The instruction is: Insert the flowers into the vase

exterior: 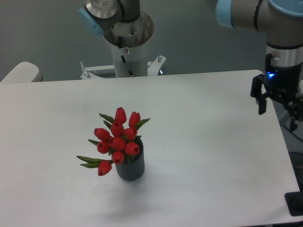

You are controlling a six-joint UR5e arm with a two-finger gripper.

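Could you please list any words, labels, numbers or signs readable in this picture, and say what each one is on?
None can be read.
Small red mark on the white robot base: too small and blurred to read.
The vase, the flowers, the table and the hand: no text visible.

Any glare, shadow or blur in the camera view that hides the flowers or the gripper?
Camera view: even, soft light, no glare; flowers and vase sharp, faint shadow on the table below the vase; gripper open, dark, slightly soft at the right edge.

flowers (116, 141) in vase (130, 168), gripper (278, 109) far rt
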